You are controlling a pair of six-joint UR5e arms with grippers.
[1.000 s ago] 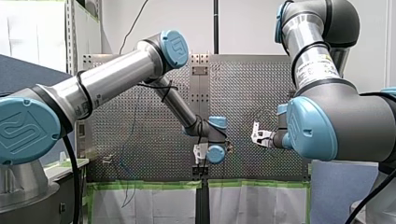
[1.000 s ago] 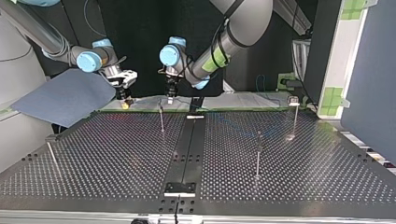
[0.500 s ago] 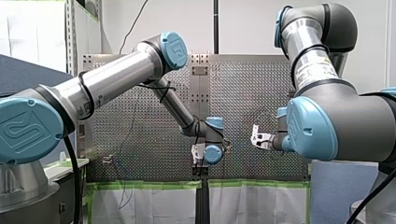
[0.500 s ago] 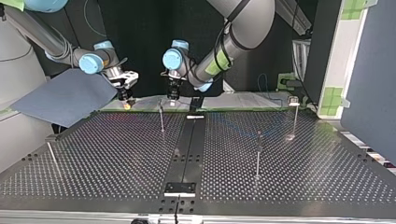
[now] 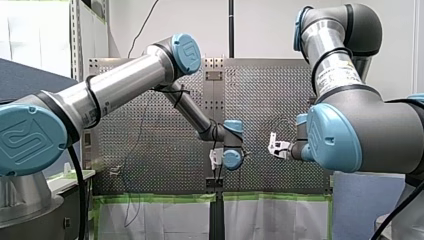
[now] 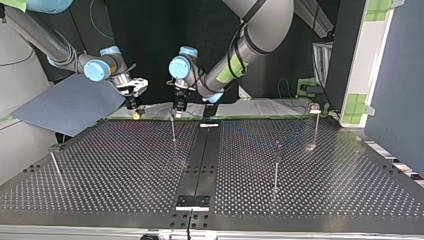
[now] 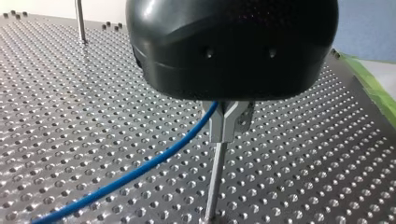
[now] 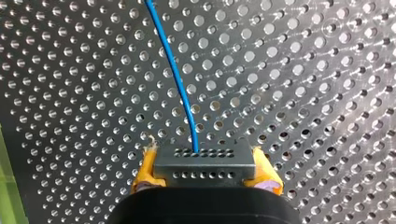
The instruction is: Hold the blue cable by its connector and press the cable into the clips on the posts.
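Note:
A thin blue cable (image 7: 140, 170) runs from my left gripper (image 7: 227, 125) across the perforated table (image 7: 70, 93). The metal fingers are shut on the cable, right above a thin upright post (image 7: 214, 182). In the top view my left gripper (image 6: 178, 104) hangs over the post (image 6: 173, 129) near the table's far edge. My right gripper (image 8: 204, 169) has its yellow pads (image 8: 144, 173) shut on the grey connector (image 8: 204, 161), from which the cable (image 8: 177, 79) leads away. In the top view my right gripper (image 6: 134, 106) stands to the left of my left one.
More posts stand on the table: one in the middle right (image 6: 276, 165), one at the far right (image 6: 315, 125), one at the near left (image 6: 55, 167). A black rail (image 6: 200, 160) runs down the middle. A blue-grey sheet (image 6: 70, 102) lies off the table's far left corner.
My left gripper has swung a little to the top view's right and back left, ending over the post. My right gripper has barely moved.

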